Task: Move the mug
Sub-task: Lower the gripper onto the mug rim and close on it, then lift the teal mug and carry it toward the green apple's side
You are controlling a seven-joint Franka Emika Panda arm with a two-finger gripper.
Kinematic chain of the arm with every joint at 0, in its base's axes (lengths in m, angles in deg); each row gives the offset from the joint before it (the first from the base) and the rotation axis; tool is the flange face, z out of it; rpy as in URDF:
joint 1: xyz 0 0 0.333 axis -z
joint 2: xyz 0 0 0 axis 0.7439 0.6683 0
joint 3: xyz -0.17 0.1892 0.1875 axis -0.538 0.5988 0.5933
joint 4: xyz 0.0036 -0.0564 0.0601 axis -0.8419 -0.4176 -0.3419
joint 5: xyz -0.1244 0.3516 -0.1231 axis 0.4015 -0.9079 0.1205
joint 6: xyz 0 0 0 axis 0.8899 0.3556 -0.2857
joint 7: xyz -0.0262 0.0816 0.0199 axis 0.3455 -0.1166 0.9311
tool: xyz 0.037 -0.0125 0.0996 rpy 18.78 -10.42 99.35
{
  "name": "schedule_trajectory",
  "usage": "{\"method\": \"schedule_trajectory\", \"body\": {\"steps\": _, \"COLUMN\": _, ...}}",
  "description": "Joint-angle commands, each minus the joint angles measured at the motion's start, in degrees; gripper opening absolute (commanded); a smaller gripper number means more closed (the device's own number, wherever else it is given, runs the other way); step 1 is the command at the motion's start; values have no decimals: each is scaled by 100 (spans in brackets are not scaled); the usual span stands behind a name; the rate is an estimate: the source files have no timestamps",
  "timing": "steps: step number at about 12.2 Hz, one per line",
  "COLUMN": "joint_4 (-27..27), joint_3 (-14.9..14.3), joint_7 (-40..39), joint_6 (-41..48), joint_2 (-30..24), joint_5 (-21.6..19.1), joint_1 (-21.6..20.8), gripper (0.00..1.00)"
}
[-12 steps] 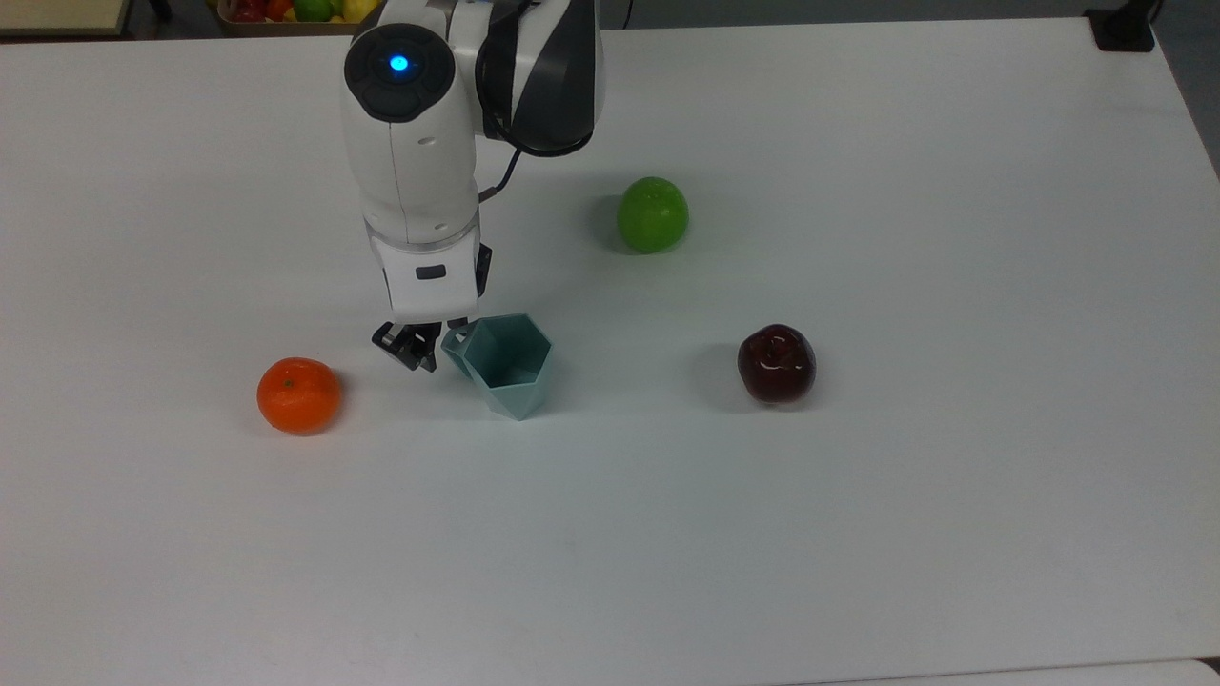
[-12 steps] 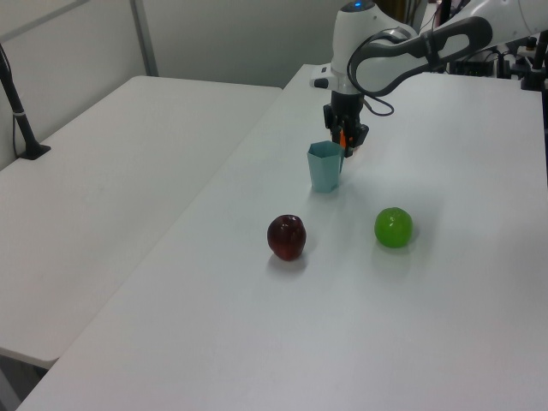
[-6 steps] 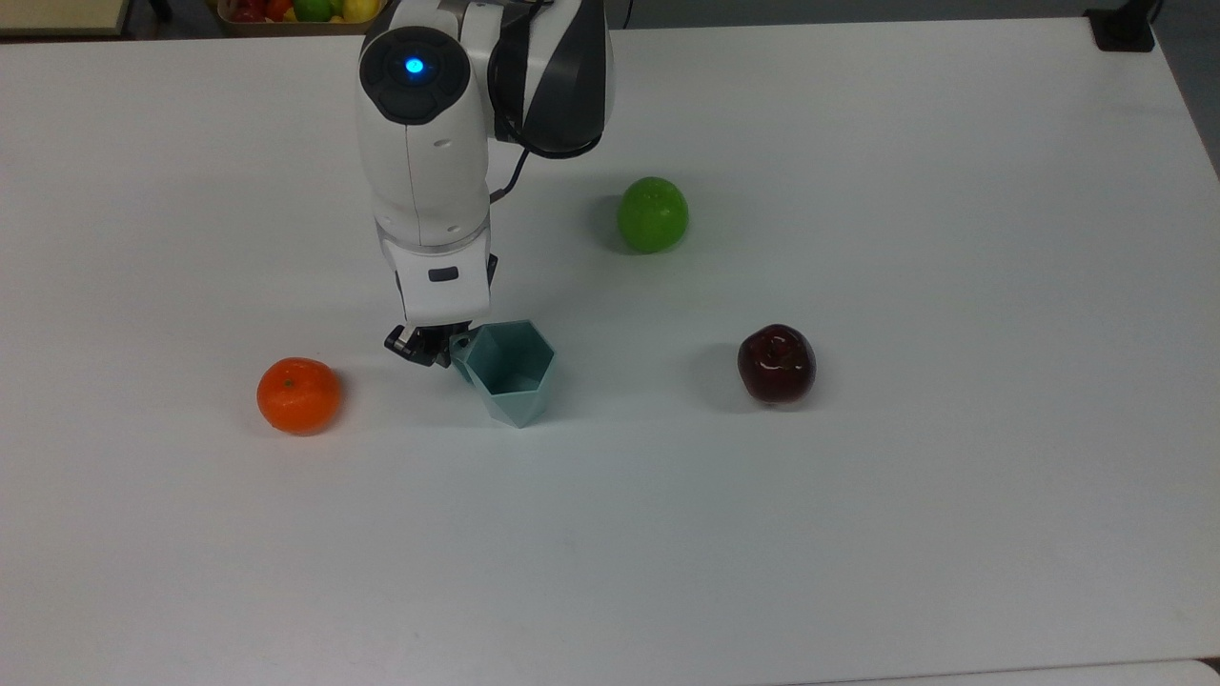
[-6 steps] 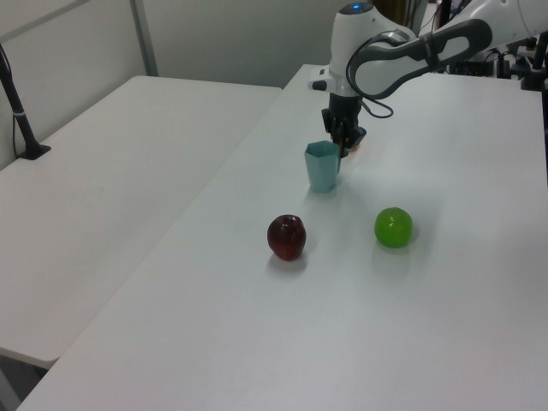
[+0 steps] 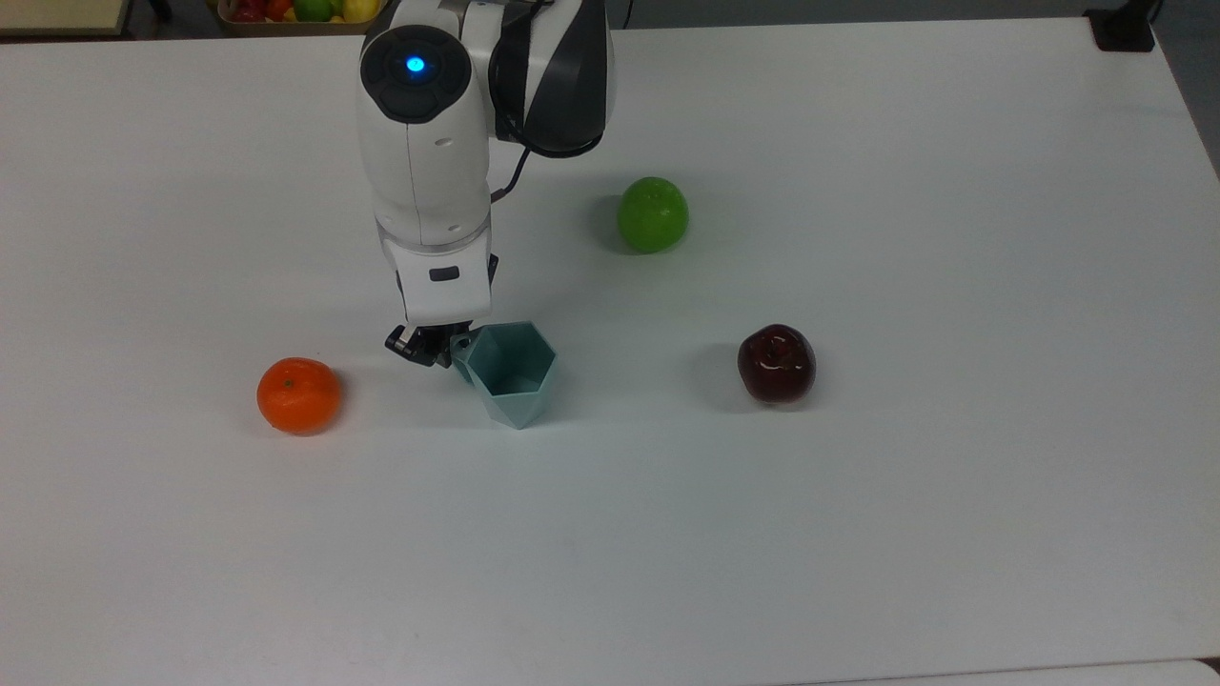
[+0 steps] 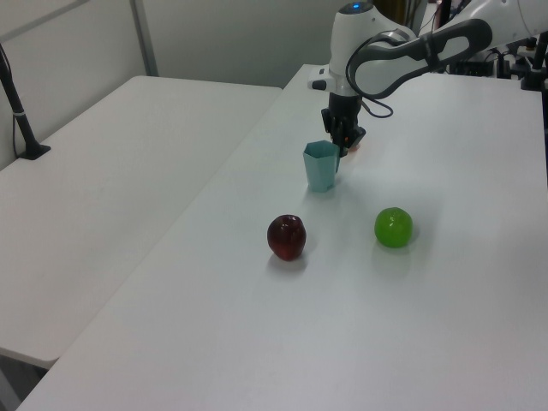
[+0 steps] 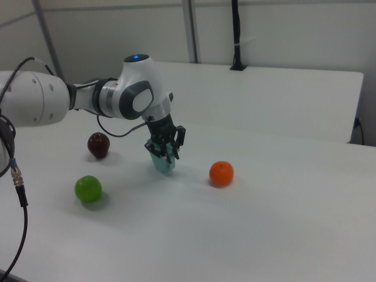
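The mug point(image 5: 509, 371) stands upright on the white surface point(image 5: 858, 524), between the orange fruit point(image 5: 298, 394) on the top view's left and the dark red apple point(image 5: 776, 363) on the top view's right. The green apple point(image 5: 652, 214) lies well apart from the mug, toward the far edge in the top view. The arm point(image 5: 448, 143) reaches down to the mug's handle side. The claw point(image 5: 431, 345) sits at the mug's rim on the top view's left; its fingers are drawn close together and appear to pinch the handle, though the contact itself is partly hidden by the wrist. In the left view the claw point(image 6: 344, 137) hangs just behind the mug point(image 6: 320, 165), with the dark red apple point(image 6: 287, 236) and green apple point(image 6: 394, 227) nearer the camera. In the right view the claw point(image 7: 164, 148) overlaps the mug point(image 7: 164, 165), and the orange fruit point(image 7: 221, 173) lies near on the right view's right.
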Motion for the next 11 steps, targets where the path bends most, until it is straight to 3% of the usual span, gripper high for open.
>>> {"method": "schedule_trajectory", "body": {"steps": 1, "joint_4": -160, "joint_3": -17, "joint_7": -20, "joint_6": -46, "joint_2": -94, "joint_5": -3, "joint_1": -76, "gripper": 14}}
{"method": "schedule_trajectory", "body": {"steps": 6, "joint_4": -415, "joint_3": 36, "joint_7": 199, "joint_6": -45, "joint_2": -357, "joint_5": -99, "joint_1": -76, "gripper": 13}}
{"method": "schedule_trajectory", "body": {"steps": 9, "joint_4": -573, "joint_3": 54, "joint_7": 689, "joint_6": -19, "joint_2": -700, "joint_5": -415, "joint_1": -68, "gripper": 13}}
{"method": "schedule_trajectory", "body": {"steps": 11, "joint_4": -573, "joint_3": 54, "joint_7": 902, "joint_6": 531, "joint_2": -998, "joint_5": -591, "joint_1": 2, "gripper": 13}}
